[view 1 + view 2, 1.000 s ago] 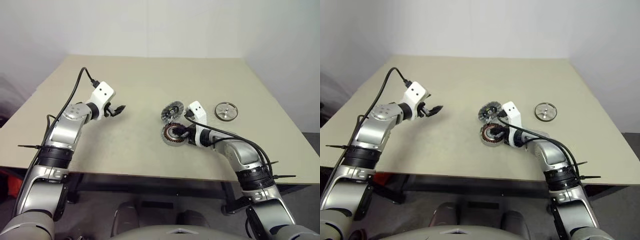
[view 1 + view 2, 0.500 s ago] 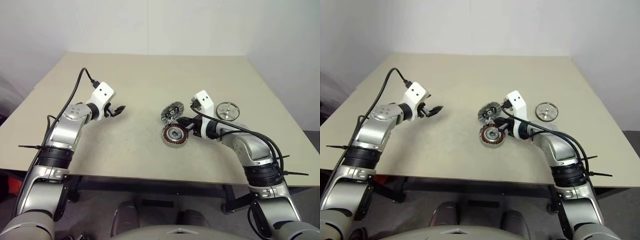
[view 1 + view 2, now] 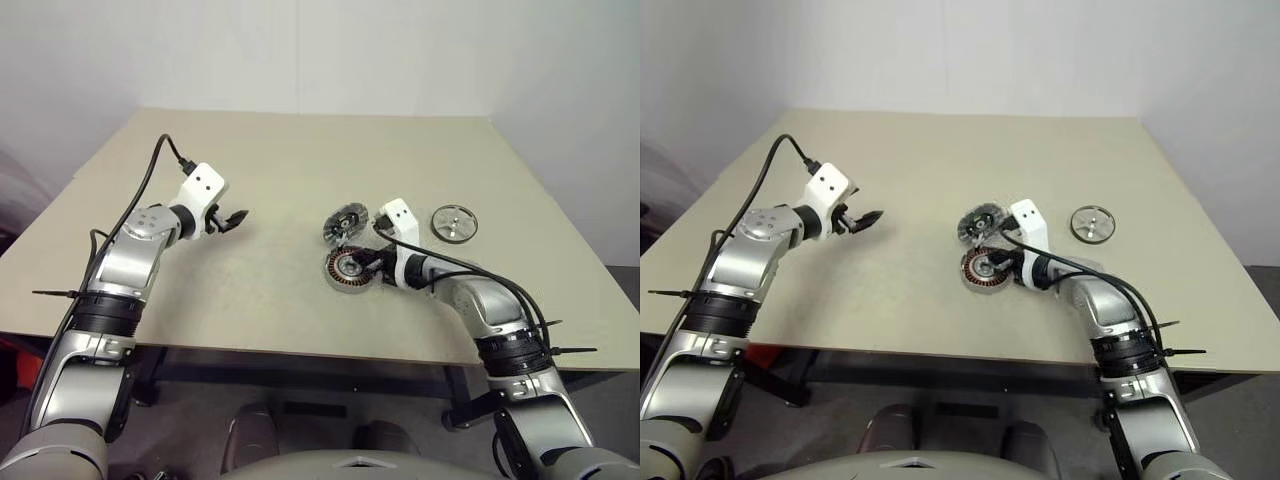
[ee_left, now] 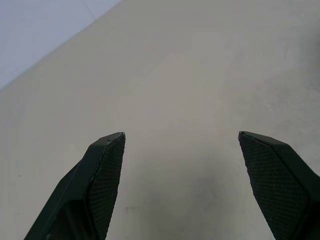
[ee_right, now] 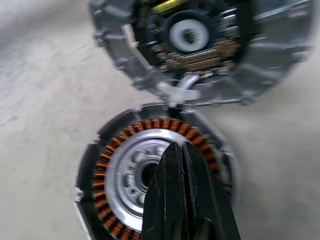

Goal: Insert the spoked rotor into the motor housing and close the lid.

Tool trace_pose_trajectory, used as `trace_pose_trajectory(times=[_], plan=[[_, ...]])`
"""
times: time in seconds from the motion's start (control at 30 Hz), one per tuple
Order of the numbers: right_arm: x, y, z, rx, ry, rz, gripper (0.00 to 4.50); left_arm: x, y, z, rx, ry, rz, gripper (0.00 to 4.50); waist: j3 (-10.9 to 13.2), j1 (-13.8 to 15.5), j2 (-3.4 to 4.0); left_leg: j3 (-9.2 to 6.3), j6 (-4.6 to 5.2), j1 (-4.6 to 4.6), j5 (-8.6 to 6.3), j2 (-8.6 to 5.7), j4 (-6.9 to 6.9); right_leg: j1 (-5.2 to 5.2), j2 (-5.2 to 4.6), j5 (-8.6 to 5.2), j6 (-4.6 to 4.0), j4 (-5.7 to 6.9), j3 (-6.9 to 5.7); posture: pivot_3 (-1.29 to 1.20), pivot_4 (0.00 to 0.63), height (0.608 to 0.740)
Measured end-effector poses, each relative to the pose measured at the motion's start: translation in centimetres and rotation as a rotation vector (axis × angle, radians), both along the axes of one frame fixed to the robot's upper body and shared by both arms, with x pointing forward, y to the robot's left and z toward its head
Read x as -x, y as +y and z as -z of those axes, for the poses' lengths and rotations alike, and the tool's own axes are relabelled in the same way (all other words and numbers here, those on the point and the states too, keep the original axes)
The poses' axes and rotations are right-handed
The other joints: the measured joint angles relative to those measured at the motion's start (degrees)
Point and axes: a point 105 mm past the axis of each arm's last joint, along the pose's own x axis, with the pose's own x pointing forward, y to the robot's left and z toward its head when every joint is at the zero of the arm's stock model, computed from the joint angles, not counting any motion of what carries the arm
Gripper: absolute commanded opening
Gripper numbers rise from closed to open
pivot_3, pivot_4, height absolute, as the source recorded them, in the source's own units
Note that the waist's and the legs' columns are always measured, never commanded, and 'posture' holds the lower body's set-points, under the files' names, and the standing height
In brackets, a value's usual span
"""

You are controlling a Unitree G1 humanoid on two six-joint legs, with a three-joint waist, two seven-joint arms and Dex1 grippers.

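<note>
The motor housing [image 3: 349, 267] is lying flat on the beige bench [image 3: 300, 170], toward the robot's right of centre and near the front edge. Its ring of reddish copper windings is facing up around a pale silver hub.

A second round part [image 3: 345, 222], grey with a dark toothed interior, is sitting just behind the motor housing, tilted up on its edge. In the right wrist view this second round part [image 5: 200, 45] is standing directly beyond the housing [image 5: 150, 175], their rims touching or very nearly so; which, I cannot tell.

A silver spoked disc [image 3: 453, 222] is lying flat on the bench well to the right of both, apart from them.

The right tool [image 3: 371, 262] is hovering at the right side of the motor housing, its two black fingers [image 5: 182, 200] pressed together with nothing between them. In the right wrist view the joined tips are pointing over the silver hub. Whether the tips are touching the hub cannot be told.

The left tool [image 3: 236, 219] is hanging over bare bench on the robot's left, well apart from all three parts. Its fingers [image 4: 102, 175] are standing wide apart and are gripping nothing
</note>
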Motion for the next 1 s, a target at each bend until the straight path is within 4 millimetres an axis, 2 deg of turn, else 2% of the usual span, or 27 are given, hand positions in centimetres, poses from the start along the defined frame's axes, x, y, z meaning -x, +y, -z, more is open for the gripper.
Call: trace_pose_trajectory(times=[0.17, 0.23, 0.37, 0.47, 0.53, 0.63, 0.87, 1.0], plan=[[-0.6, -1.6, -2.7, 0.011, -0.072, 0.026, 0.06, 0.0, -0.1, 0.0, 0.003, -0.001, 0.0, 3.82, 0.0, 0.0, 0.0, 0.0, -0.02, -0.03, 0.01, 0.02, 0.0, 0.0, 0.01, 0.21, -0.34, 0.03, -0.01, 0.0, 0.0, 0.74], [-0.6, -2.4, -2.9, 0.028, -0.077, 0.036, 0.06, 0.0, -0.2, 0.0, 0.005, -0.001, 0.001, 3.82, 0.0, 0.0, 0.0, 0.0, -0.03, -0.12, 0.02, 0.01, -0.01, -0.04, 0.02, 0.22, -0.38, -0.03, -0.02, 0.0, 0.0, 0.74], [-0.9, -5.7, -3.2, 0.073, -0.081, 0.112, 0.06, -0.1, -0.5, 0.2, 0.014, 0.001, 0.008, 3.82, 0.0, 0.1, 0.0, 0.01, -0.07, -0.5, 0.05, -0.03, 0.03, -0.34, 0.0, 0.22, -0.38, -0.08, -0.02, 0.0, 0.0, 0.74], [-2.1, -10.1, -3.3, 0.097, -0.084, 0.249, 0.67, -0.2, -0.8, 0.4, 0.02, 0.003, 0.014, 3.82, 0.0, 0.2, 0.0, 0.02, -0.06, -0.53, 0.04, -0.04, 0.14, -0.34, -0.02, 0.23, -0.39, -0.04, -0.02, 0.0, 0.0, 0.74], [-3.0, -13.1, -3.8, 0.098, -0.101, 0.354, 1.3, -0.2, -0.8, 0.5, 0.02, 0.009, 0.013, 3.82, 0.0, 0.1, 0.0, 0.02, -0.06, -0.49, 0.04, -0.02, 0.17, -0.33, -0.01, 0.23, -0.39, 0.01, -0.02, 0.0, 0.0, 0.74], [-4.2, -15.9, -4.5, 0.111, -0.129, 0.483, 2.36, -0.4, -1.3, 0.3, 0.024, 0.0, 0.027, 3.82, 0.0, -0.2, 0.0, 0.02, -0.05, -0.44, 0.04, 0.01, 0.18, -0.36, 0.01, 0.25, -0.42, 0.06, -0.03, 0.0, 0.0, 0.74], [-5.2, -19.5, -4.6, -0.029, -0.073, 0.679, 2.36, -0.6, -1.4, -0.1, 0.019, -0.013, 0.033, 3.82, 0.0, -0.1, 0.01, 0.06, -0.01, -0.57, 0.02, -0.01, 0.23, -0.4, -0.01, 0.26, -0.45, 0.02, -0.03, 0.0, 0.0, 0.74], [-5.1, -21.1, -3.3, -0.217, 0.019, 0.801, 2.36, -0.6, -1.3, -0.1, 0.016, -0.012, 0.032, 3.82, 0.0, 0.0, 0.01, 0.06, 0.03, -0.58, -0.01, 0.0, 0.27, -0.4, -0.01, 0.26, -0.46, 0.02, -0.06, 0.0, 0.0, 0.74]])
